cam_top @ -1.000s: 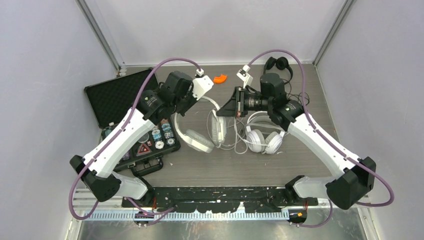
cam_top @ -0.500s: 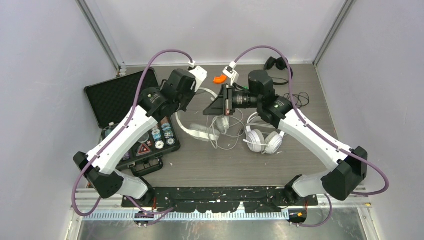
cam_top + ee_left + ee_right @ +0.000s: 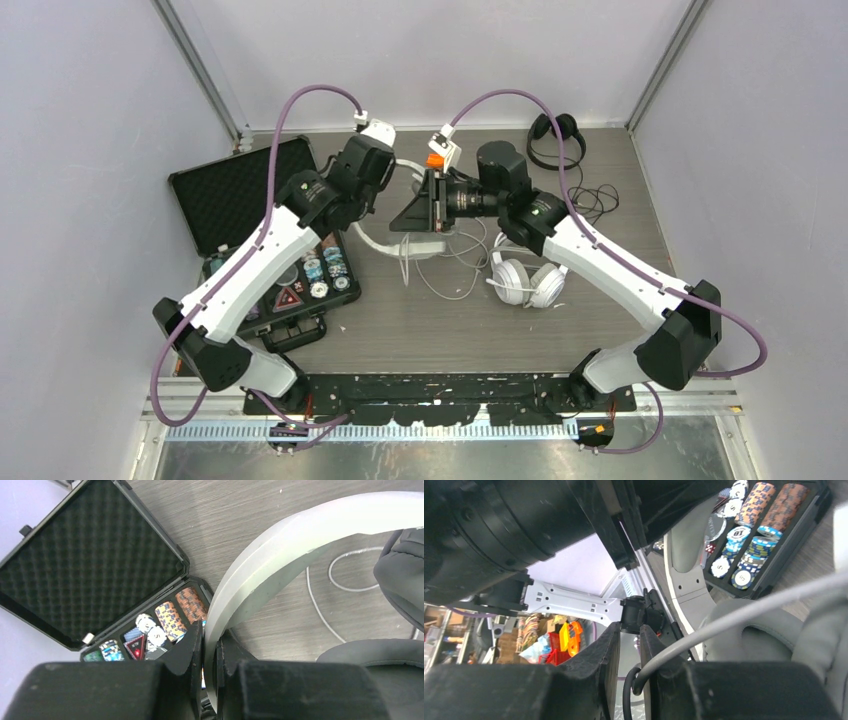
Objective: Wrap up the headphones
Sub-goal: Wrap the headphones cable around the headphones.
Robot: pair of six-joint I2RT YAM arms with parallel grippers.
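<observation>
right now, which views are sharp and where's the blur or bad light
Top external: even light, sharp, no glare. Left wrist: the left tool is dark and soft up close, while the pale headband and case foam are crisp. Right wrist: a dark mass fills the top, the white cable is smeared, and the chips are clear.

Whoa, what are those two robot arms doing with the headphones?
The left end effector is pinching the headband of a pale grey headset, holding it above the table. Its white cable runs between the fingers of the right end effector, probably for winding. Another white headset and a small black one lie on the table.
</observation>
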